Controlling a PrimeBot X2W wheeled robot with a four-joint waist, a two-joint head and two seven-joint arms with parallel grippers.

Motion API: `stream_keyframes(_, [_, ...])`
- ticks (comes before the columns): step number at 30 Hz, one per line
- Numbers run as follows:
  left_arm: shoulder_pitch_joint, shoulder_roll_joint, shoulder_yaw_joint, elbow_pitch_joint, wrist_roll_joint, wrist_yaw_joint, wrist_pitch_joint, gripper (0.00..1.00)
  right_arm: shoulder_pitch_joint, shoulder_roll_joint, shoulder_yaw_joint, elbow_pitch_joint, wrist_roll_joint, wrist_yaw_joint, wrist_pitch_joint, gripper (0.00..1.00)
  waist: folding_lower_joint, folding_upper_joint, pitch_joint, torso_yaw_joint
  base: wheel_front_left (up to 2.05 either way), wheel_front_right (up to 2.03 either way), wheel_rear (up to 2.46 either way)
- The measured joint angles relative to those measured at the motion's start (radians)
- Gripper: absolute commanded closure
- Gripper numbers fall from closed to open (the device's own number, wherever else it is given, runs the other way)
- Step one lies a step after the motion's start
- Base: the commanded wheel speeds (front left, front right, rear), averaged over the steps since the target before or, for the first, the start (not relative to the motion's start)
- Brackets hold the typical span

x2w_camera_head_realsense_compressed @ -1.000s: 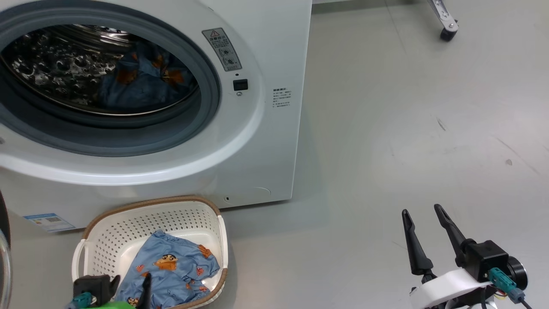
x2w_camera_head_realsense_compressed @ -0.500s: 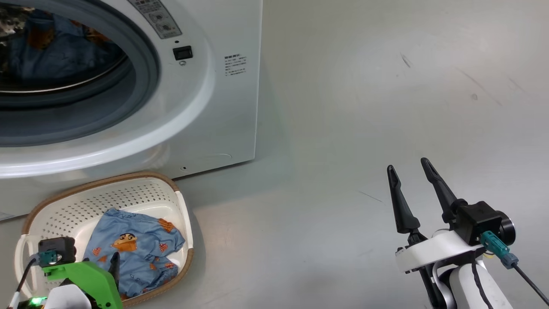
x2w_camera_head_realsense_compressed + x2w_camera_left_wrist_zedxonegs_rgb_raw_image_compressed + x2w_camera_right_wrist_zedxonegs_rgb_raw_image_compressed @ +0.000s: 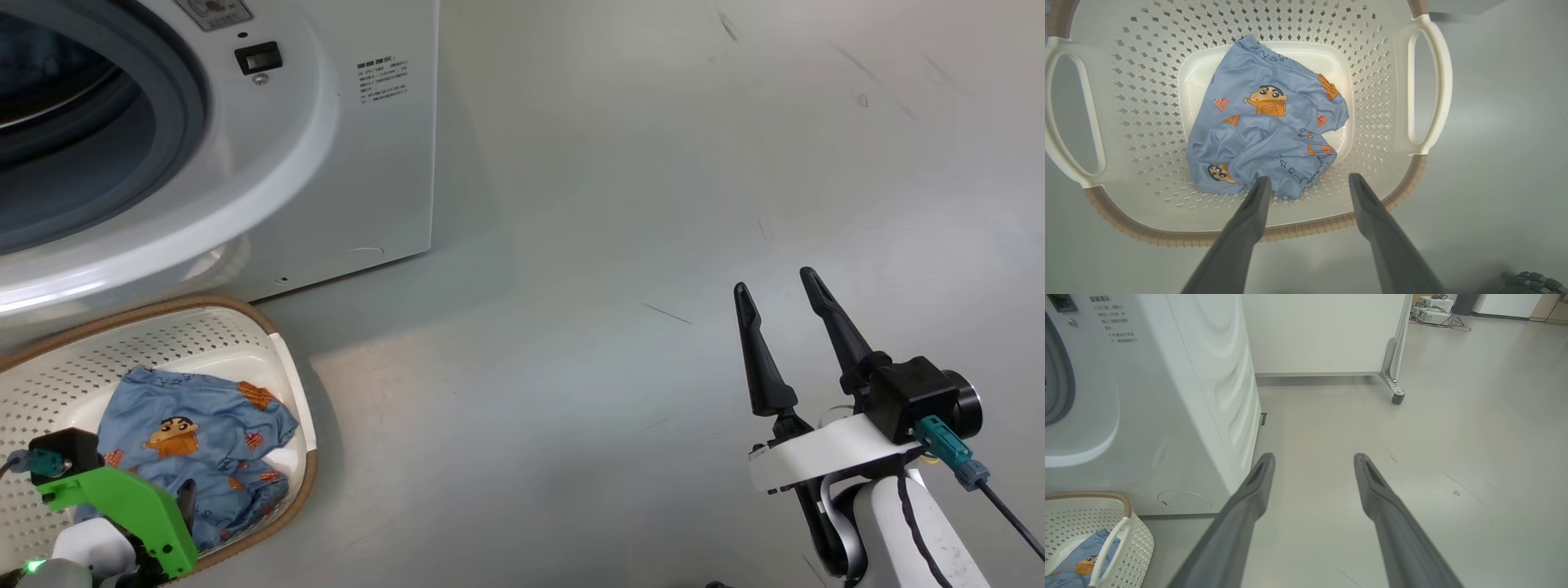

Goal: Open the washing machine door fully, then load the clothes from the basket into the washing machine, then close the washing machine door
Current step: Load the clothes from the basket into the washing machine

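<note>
Below, our left pincer [image 3: 1309, 178] hangs wide open and empty over the clothes [image 3: 1265, 134] in the basket [image 3: 1384, 102]; our right pincer [image 3: 775, 280] gapes empty above the floor [image 3: 571, 367].

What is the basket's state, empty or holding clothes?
Not empty. One crumpled blue cartoon-print garment lies on the floor of the basket, with the open left gripper pointing at it.

In the head view the washer [image 3: 343, 163] runs off the top and left edges, its inside too dark to tell and its label [image 3: 382, 79] too small to read. The basket [image 3: 90, 371] is cut by the left and bottom edges. A green bracket [image 3: 122, 498] hides part of the clothes [image 3: 188, 408] and most of the left end effector [image 3: 1308, 181]. In the left wrist view one finger [image 3: 1253, 204] covers the clothes' near edge.
</note>
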Motion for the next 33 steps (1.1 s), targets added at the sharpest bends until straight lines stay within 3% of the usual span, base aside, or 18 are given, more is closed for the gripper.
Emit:
stream_keyframes(15, [-0.126, 0.046, 0.052, 0.14, -0.049, 0.008, 0.075, 0.0, -0.02, 0.004, -0.017, -0.037, -0.022, 0.0, 0.0, 0.0, 0.0, 0.0, 0.123, -0.034, 0.0, 0.0, 0.0])
stream_keyframes(33, [-0.29, 0.098, 0.108, 0.238, -0.089, 0.019, 0.091, 0.0, -0.069, 0.008, -0.03, -0.08, -0.034, 0.0, 0.0, 0.0, -0.0001, 0.0, 0.287, -0.038, 0.0, 0.0, 0.0])
